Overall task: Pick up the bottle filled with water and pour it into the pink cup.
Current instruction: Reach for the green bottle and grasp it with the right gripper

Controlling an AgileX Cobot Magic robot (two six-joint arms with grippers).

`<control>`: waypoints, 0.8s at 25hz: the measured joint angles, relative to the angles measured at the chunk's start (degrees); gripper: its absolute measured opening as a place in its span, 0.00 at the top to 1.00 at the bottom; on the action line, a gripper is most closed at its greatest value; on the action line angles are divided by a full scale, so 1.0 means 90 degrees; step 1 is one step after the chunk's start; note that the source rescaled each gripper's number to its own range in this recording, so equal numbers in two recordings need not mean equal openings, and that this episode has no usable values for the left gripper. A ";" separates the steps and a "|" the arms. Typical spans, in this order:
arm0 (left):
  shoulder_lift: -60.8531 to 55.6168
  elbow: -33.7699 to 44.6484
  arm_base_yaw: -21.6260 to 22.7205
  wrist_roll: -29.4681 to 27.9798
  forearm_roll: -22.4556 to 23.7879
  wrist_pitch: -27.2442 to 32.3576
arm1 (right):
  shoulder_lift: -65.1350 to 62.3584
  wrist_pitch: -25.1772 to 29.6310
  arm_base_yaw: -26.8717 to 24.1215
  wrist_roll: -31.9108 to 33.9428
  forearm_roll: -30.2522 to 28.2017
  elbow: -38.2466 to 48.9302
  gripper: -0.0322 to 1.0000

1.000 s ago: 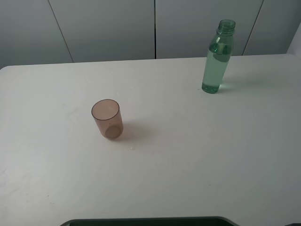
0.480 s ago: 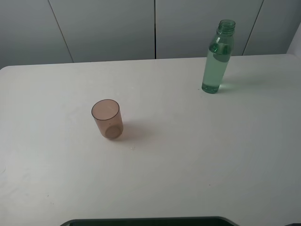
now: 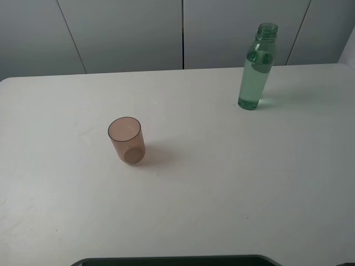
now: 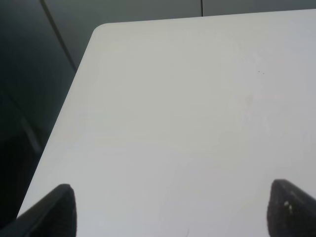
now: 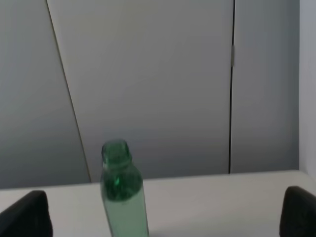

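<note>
The bottle [image 3: 256, 75], capless and water-heavy, looks slick and squeezable; I'd grip its straight body gently. The right end effector [image 5: 158, 217] and left end effector [image 4: 170, 210] stand spread.

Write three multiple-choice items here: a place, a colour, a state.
1. Where is the bottle relative to the pink cup, high view? A. Farther back, right. B. Nearer, left. C. Inside it.
2. What tint is the bottle? A. Blue. B. Green. C. Red.
3. The pink cup is: A. Tipped over. B. Upright on the table. C. Gripped.
A: it stands by the far edge, rightward. B: its plastic looks green. B: its mouth faces up, nothing holding it.
</note>
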 joint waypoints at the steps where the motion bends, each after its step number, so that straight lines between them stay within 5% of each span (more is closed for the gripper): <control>1: 0.0000 0.0000 0.0000 0.0000 0.0000 0.0000 | 0.0167 -0.0298 0.0000 -0.0043 0.0017 0.0001 0.00; 11: 0.0000 0.0000 0.0000 0.0000 0.0000 0.0000 | 0.2266 -0.4075 0.0458 -0.0089 0.0018 0.0863 0.00; 20: 0.0000 0.0000 0.0000 0.0041 0.0000 0.0000 | 0.4066 -0.6267 0.1313 0.0095 -0.0049 0.1582 0.00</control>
